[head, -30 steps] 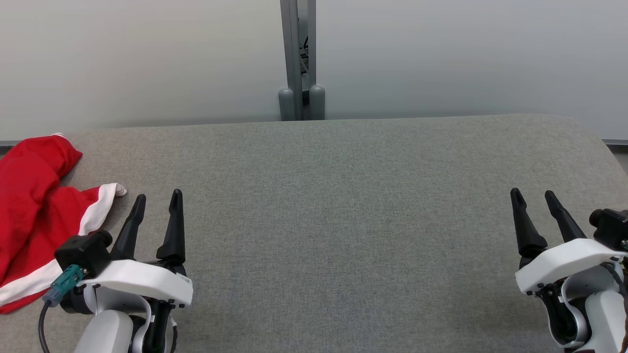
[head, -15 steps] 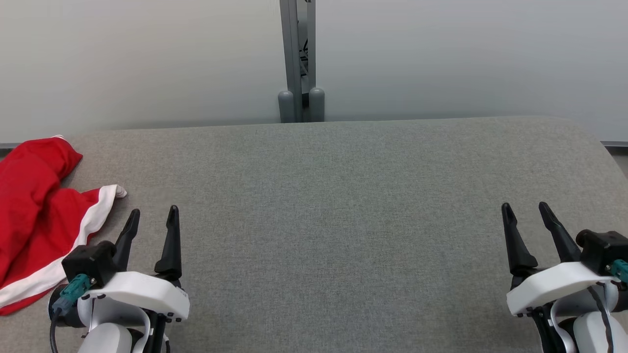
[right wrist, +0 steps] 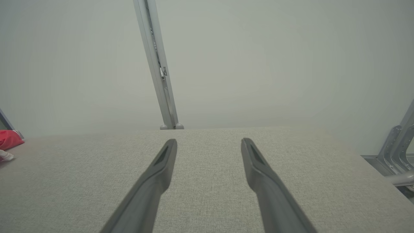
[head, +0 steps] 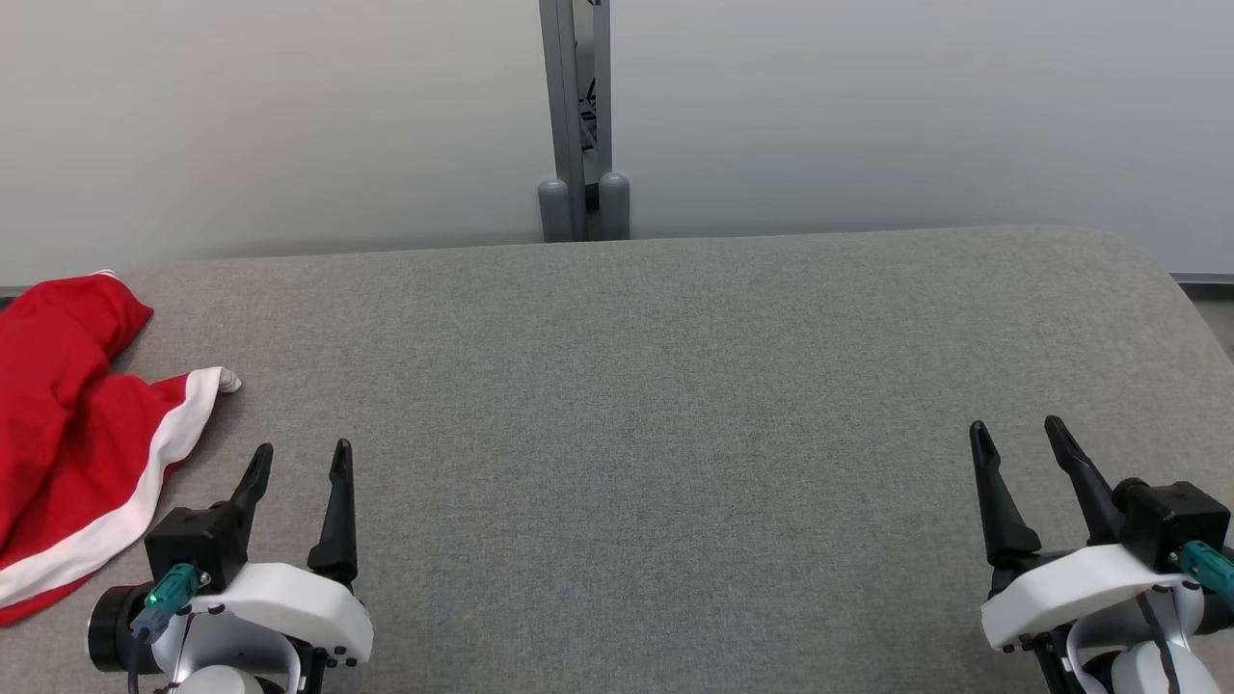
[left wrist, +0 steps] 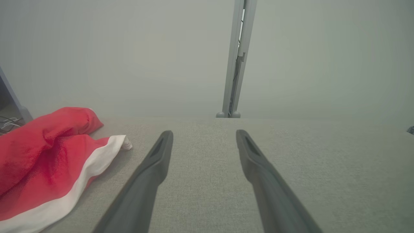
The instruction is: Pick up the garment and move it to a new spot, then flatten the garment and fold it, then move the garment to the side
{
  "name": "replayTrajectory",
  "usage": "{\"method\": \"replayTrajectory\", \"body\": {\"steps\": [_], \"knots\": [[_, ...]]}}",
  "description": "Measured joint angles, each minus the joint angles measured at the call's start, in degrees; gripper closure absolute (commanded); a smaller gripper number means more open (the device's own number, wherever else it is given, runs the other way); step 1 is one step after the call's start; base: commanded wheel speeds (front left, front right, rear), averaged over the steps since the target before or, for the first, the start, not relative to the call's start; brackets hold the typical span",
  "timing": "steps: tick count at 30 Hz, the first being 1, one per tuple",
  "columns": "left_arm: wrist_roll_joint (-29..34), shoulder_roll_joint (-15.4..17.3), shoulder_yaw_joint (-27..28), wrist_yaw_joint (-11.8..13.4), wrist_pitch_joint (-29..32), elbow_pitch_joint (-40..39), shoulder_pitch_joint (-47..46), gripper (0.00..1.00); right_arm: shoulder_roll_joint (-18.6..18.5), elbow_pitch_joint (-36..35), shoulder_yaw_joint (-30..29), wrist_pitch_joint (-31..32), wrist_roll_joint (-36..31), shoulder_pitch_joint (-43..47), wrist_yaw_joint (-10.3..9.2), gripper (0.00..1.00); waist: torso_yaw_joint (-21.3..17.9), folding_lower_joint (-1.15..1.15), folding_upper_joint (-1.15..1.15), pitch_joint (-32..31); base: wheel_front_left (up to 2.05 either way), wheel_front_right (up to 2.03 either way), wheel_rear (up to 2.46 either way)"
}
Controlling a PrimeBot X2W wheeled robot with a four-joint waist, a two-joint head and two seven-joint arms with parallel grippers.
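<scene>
red garment (head: 67, 424) crumpled at table's (head: 675, 386) left edge — both grippers empty, fingers apart

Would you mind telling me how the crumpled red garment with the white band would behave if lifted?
The crumpled red garment with the white band lies in soft folds, so it will probably droop limply. It looks thin, so likely light. Pushed across the grey fabric surface, it may bunch.

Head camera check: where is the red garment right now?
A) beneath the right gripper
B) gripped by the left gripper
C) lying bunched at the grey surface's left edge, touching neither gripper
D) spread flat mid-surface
C: the red garment lies bunched at the left edge of the grey surface, apart from the open left gripper beside it.
</scene>
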Motion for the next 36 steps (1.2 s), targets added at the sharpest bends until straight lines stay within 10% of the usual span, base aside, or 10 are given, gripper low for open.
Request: {"method": "replayTrajectory", "body": {"steps": [36], "knots": [[7.0, 0.3, 0.6, 1.7, 1.4, -1.5, 1.8, 0.00, 1.4, -3.3, -0.6, -1.5, -3.5, 3.2, 0.09, 0.00, 0.2, 0.00, 0.00, 0.0, 0.00, 0.00, 0.00]]}}
